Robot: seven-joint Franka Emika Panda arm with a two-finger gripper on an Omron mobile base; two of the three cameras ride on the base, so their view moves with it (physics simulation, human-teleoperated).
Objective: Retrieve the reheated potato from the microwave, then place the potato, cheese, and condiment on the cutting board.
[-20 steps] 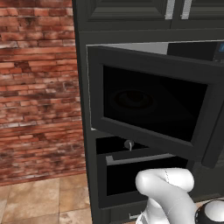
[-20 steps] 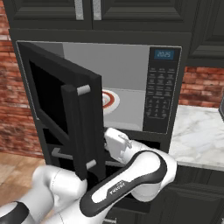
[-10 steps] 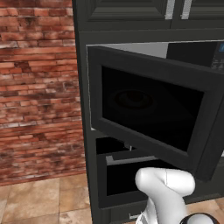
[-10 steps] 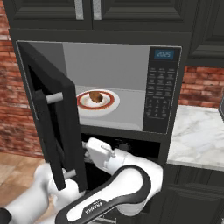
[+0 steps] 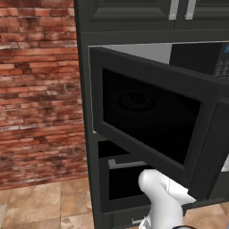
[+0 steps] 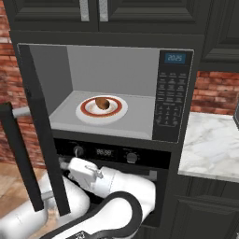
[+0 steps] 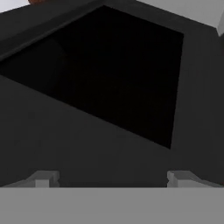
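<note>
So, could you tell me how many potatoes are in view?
1: the potato sits on the red-rimmed plate inside the open microwave. Others could be hidden elsewhere.

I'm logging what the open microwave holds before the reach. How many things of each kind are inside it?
Potato: 1
Plate: 1
Total: 2, the potato sitting on the plate in the microwave.
</note>
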